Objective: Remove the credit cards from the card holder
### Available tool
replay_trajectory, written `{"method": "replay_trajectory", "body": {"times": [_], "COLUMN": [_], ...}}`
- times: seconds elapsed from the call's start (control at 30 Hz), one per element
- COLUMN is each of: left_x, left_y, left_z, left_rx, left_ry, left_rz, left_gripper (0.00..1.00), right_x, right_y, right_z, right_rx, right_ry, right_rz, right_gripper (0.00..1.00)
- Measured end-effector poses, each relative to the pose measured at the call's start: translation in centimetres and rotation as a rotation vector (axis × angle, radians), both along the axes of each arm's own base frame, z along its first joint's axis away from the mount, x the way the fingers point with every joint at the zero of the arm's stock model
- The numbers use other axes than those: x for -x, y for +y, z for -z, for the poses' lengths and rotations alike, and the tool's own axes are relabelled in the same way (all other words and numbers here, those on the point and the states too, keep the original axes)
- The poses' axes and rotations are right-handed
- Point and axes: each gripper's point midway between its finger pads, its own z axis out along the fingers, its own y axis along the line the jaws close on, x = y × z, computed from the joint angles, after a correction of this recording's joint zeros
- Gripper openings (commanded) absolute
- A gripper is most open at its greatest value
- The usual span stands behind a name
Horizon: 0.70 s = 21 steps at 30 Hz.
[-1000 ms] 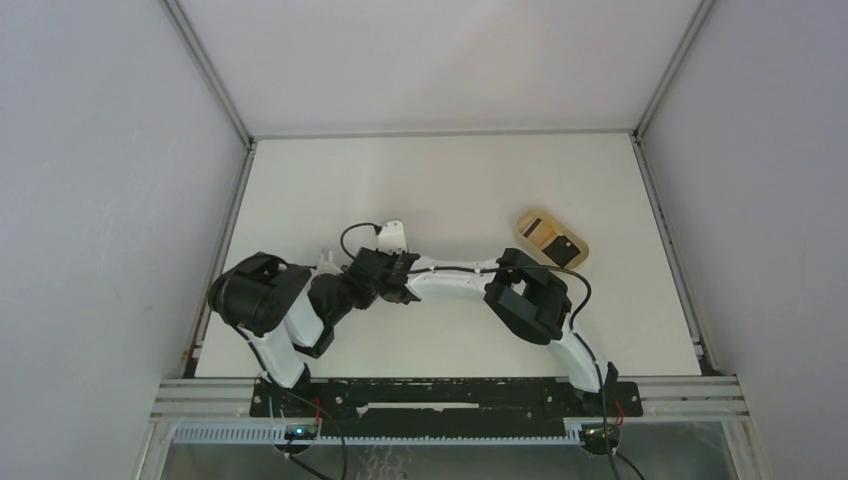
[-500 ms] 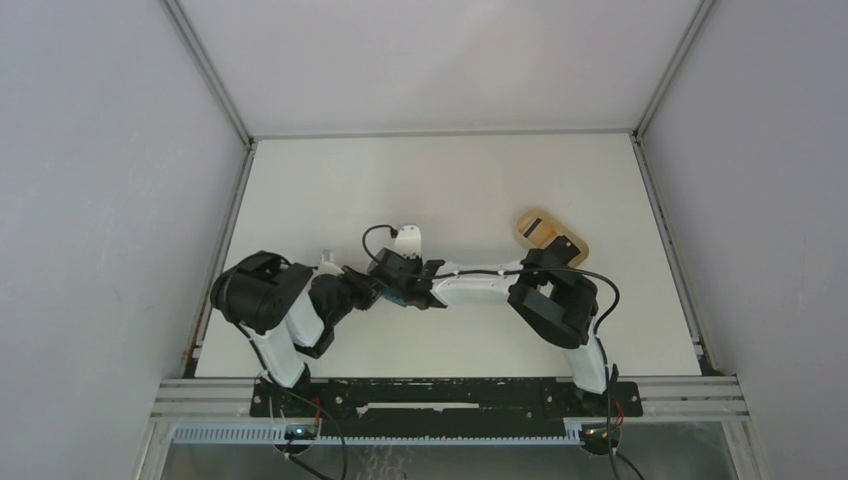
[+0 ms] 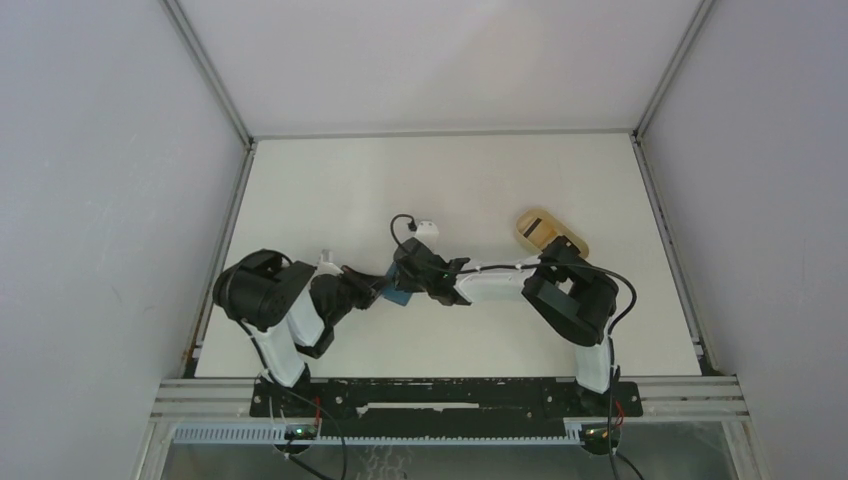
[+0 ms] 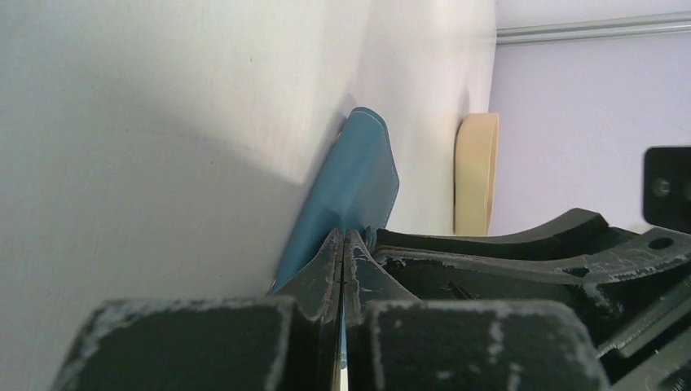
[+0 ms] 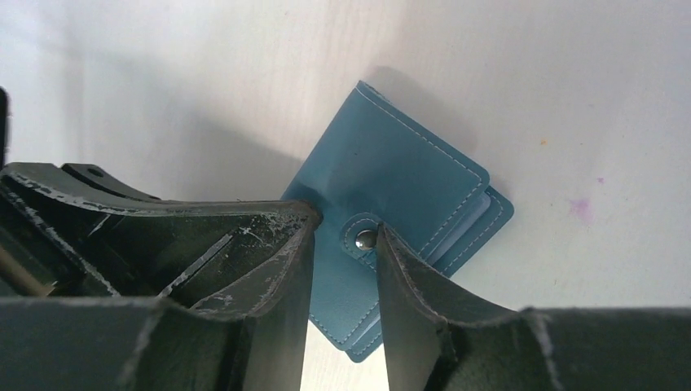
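The card holder (image 5: 399, 175) is a teal-blue wallet, folded shut, with a metal snap on its tab; it lies tilted against the white table. In the top view the card holder (image 3: 401, 294) sits between the two wrists. My left gripper (image 4: 343, 237) is shut and presses on top of the card holder (image 4: 358, 183). My right gripper (image 5: 344, 231) hovers open over the snap tab, one finger on each side and the snap just beside the right fingertip. In the top view the left gripper (image 3: 381, 290) and the right gripper (image 3: 414, 282) nearly meet. The credit cards are hidden.
A pale wooden tray (image 3: 536, 226) lies at the right of the table, partly covered by the right arm's elbow. It shows as the tray (image 4: 477, 171) beyond the holder. The enclosure's grey walls stand on three sides.
The right arm has shifted to the right, its wrist now over the holder. Its jaws have spread wider. The left gripper has stayed shut and in place.
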Motion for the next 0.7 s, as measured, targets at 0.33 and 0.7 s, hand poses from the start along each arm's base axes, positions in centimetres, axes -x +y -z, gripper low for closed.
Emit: {"method": "replay_trajectory", "body": {"times": [0.33, 0.7], "left_x": [0.0, 0.0], "left_y": [-0.1, -0.1], "left_z": [0.0, 0.0], "left_rx": [0.006, 0.005], "left_ry": [-0.007, -0.007], "left_rz": [0.003, 0.002], "left_gripper": [0.0, 0.0], "right_x": [-0.4, -0.5], "right_y": [-1.1, -1.2], "right_z": [0.3, 0.4], "right_rx": [-0.29, -0.382], "right_ry": [0.082, 0.14], "right_rz": [0.046, 0.086], "right_gripper": [0.11, 0.0]}}
